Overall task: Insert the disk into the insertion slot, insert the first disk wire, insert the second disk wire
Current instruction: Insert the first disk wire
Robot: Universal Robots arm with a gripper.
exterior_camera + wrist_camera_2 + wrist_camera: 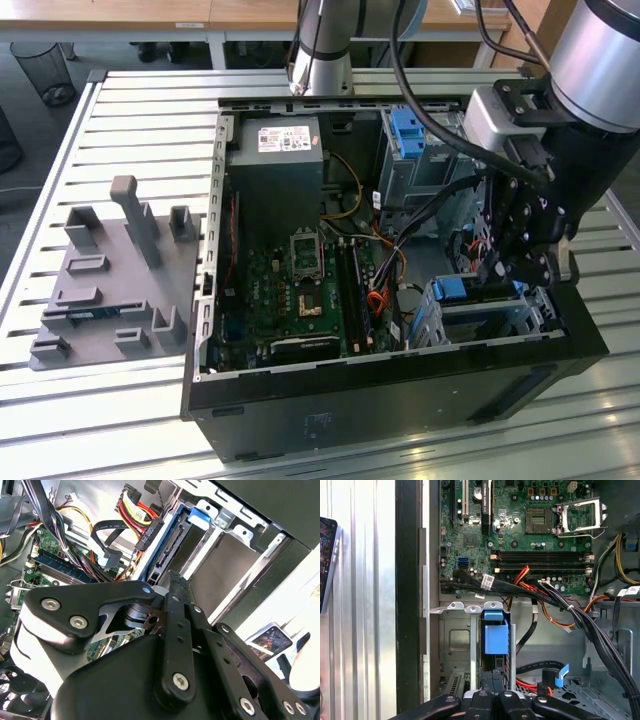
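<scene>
The disk (478,296) sits inside the insertion slot (500,322), a silver cage at the case's corner on the exterior view's right. Its blue carrier (495,632) shows in both wrist views, and its port edge (166,550) faces up. My gripper (520,262) hangs just above the disk's end, with the fingers (173,582) pressed together and nothing between them. A black plug on red and yellow wires (146,533) hangs close to the ports. A black flat cable with a blue plug (111,558) lies loose beside it.
The open computer case (300,400) holds a green motherboard (300,290), a power supply (285,160) and a taller grey bay with a blue latch (405,130). A grey fixture plate (110,280) lies on the slatted table at the exterior view's left.
</scene>
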